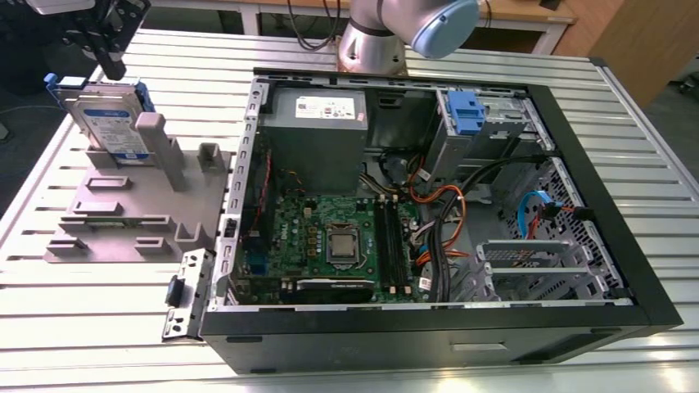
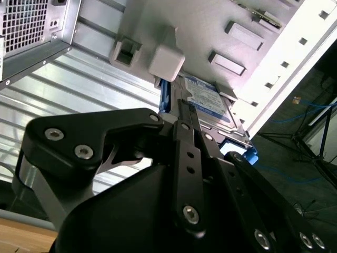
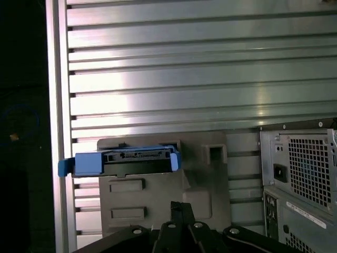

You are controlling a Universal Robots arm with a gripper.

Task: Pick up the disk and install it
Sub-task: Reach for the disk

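Note:
The disk [image 1: 113, 123] stands on edge in the far slot of a grey holder [image 1: 110, 217] at the exterior view's left. It is a silver drive with a white-and-blue label and blue side rails. My gripper [image 1: 110, 65] hangs just above the disk's top edge, apart from it. In the first wrist view the disk [image 3: 124, 162] shows edge-on beyond my gripper [image 3: 180, 206], whose fingers lie together with nothing between them. In the second wrist view my gripper [image 2: 184, 108] points toward the disk [image 2: 213, 103].
An open computer case [image 1: 595, 155] lies on the slatted metal table [image 1: 87, 327], right of the holder. Inside are a grey power supply [image 1: 317, 123], a motherboard [image 1: 339, 237], cables and a drive bay with a blue latch [image 1: 464, 110]. The arm's base [image 1: 377, 37] stands behind the case.

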